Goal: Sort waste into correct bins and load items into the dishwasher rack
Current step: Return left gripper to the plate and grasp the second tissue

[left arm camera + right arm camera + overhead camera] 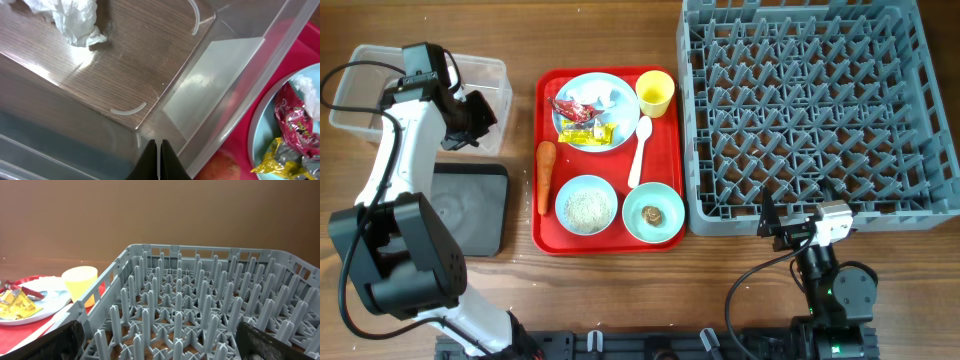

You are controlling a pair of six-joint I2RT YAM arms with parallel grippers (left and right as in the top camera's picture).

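My left gripper [480,112] [160,152] is shut on nothing, above the right wall of the clear bin [420,90] [235,70]. A crumpled white tissue [70,17] lies inside that bin. The pale-blue plate [595,112] [265,115] holds a red wrapper [570,108] [295,117], a yellow wrapper [588,135] [285,160] and a white scrap [596,97]. The carrot [546,176] lies by the red tray's left rim. My right gripper [788,230] [167,345] stands open at the front edge of the dishwasher rack [810,110] [200,305].
The black bin [470,207] sits in front of the clear one. On the red tray [670,160] are a yellow cup [655,93] [82,282], a white spoon [640,150], a blue bowl of rice [586,205] and a mint bowl [653,212] with a brown lump.
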